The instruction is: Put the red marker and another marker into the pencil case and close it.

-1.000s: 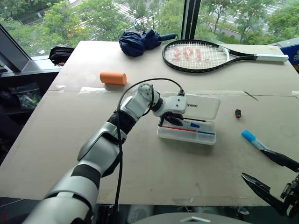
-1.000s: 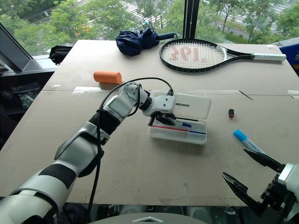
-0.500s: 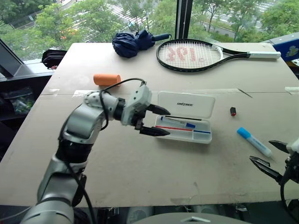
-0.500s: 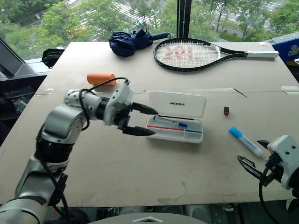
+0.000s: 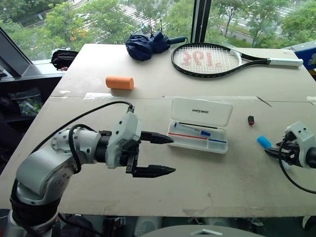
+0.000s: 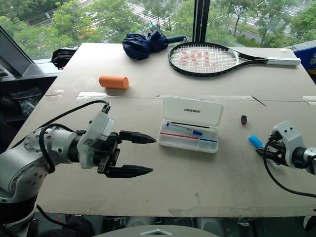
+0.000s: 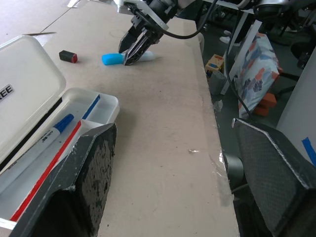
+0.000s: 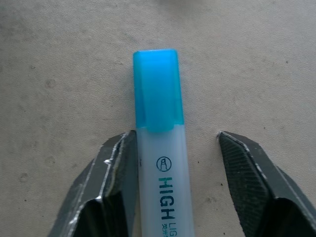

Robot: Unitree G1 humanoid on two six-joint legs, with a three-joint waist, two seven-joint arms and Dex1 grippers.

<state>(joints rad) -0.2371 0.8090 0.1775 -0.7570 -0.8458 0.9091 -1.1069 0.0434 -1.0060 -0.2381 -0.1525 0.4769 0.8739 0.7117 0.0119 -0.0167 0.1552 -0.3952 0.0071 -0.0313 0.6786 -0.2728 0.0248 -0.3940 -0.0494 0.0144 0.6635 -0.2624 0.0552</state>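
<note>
Right wrist view, right fingers (image 8: 173,197) straddling blue highlighter (image 8: 159,148), one touching, left fingers (image 5: 158,155) spread, level

Far across the brown table (image 5: 74,103): a tennis racket (image 5: 212,59) with a black frame and white grip, lying flat, red lettering on its strings. Just beside its head, a folded navy umbrella (image 5: 148,44). Nearer, well apart from both, an orange cylinder (image 5: 119,83) on its side. Off the table's left edge, a black bag (image 5: 64,58). Beyond the window, green trees (image 5: 89,19). A small black-and-red object (image 5: 251,120) alone on the tabletop.
</note>
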